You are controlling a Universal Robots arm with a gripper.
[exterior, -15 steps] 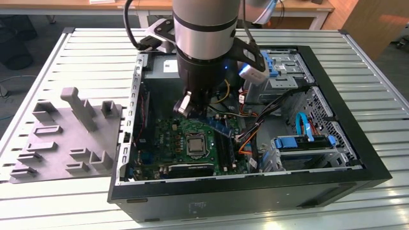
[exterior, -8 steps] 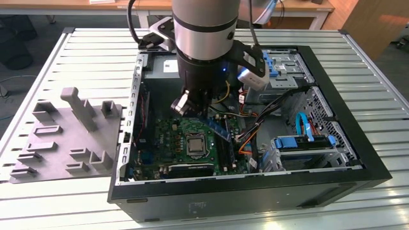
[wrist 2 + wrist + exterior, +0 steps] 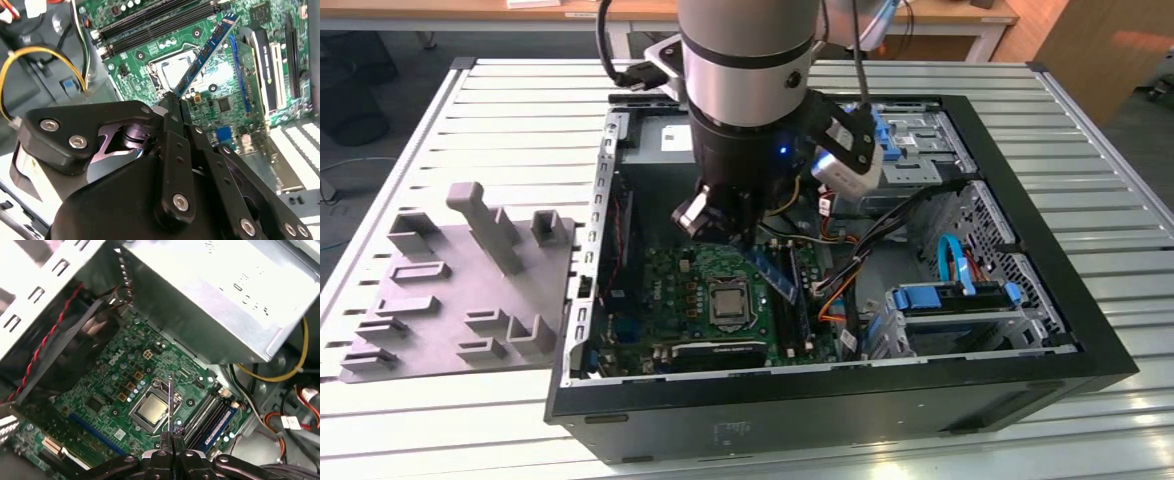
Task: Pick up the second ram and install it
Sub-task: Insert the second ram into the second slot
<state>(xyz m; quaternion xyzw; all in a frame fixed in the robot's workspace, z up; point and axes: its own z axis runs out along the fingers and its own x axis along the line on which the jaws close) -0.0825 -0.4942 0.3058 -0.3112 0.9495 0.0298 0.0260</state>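
Note:
My gripper [image 3: 175, 100] is shut on a blue-green ram stick [image 3: 207, 52], holding it by one end. The stick hangs over the green motherboard [image 3: 220, 85] inside the open computer case [image 3: 1067, 330], near the CPU socket [image 3: 152, 410]. In the first wrist view the ram stick [image 3: 170, 400] shows edge-on as a thin line rising from the gripper [image 3: 171, 434]. The long memory slots [image 3: 212, 415] run beside the socket, a little apart from the stick. In the exterior view the ram stick [image 3: 779, 272] slants down from the gripper [image 3: 750, 240] toward the board.
A grey moulded holder [image 3: 454, 280] lies on the slatted table at the exterior view's left. The silver power supply [image 3: 225, 295] and loose cables [image 3: 854, 270] crowd the case. Blue drive bays [image 3: 961, 300] stand at the exterior view's right.

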